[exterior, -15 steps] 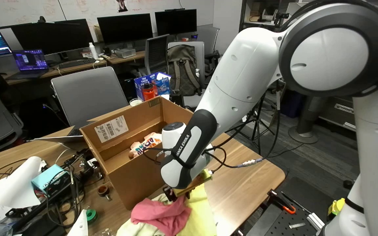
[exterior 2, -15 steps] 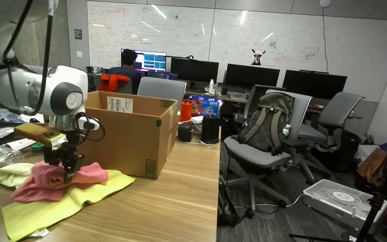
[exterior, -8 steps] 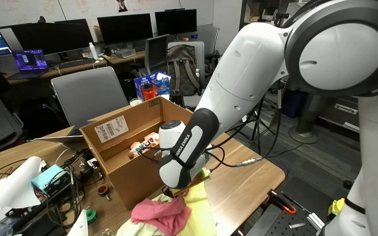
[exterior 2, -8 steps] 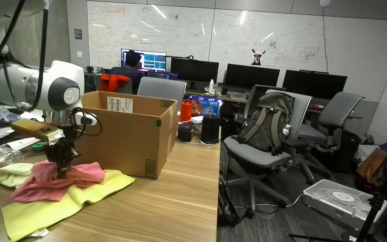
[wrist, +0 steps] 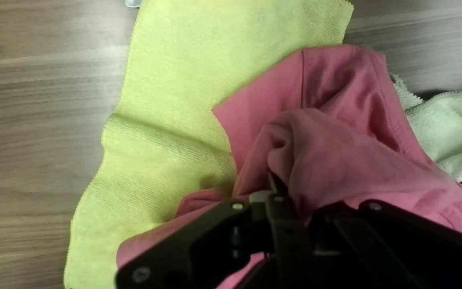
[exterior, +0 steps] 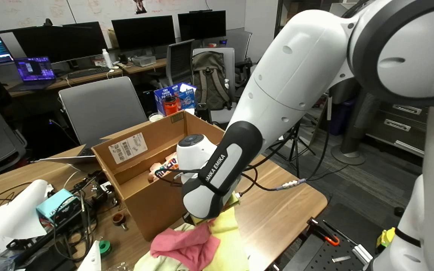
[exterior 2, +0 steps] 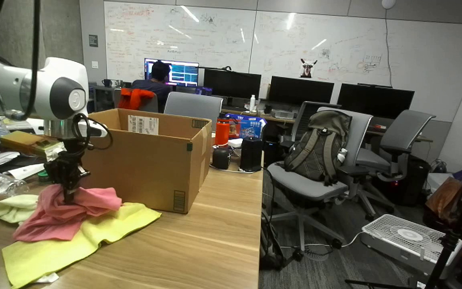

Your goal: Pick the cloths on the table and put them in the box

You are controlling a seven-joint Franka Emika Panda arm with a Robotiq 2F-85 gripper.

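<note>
A pink cloth [exterior 2: 46, 218] lies crumpled over a yellow cloth [exterior 2: 110, 228], with a pale green cloth [exterior 2: 8, 208] beside and partly under it. My gripper [exterior 2: 68, 196] points down into the pink cloth, its jaws drawn together on a bunched fold that is pulled up a little. In the wrist view the gripper [wrist: 281, 190] pinches the pink cloth [wrist: 347, 160]; the fabric hides part of the fingertips. The open cardboard box [exterior 2: 146, 168] stands right behind the cloths. Inside it, a peach-coloured printed item [exterior: 162, 167] shows in an exterior view.
An orange bottle [exterior 2: 222, 132] and a black cylinder [exterior 2: 251, 154] stand past the box. A plastic bottle [exterior 2: 4, 184], a green tape roll [exterior: 104, 247] and cables crowd the table's other side. The wooden table [exterior 2: 211, 241] ends near a chair.
The jaws have gone from open to shut on the pink cloth. Since then the gripper has risen slightly and shifted, drawing the bunched fold upward with it.
</note>
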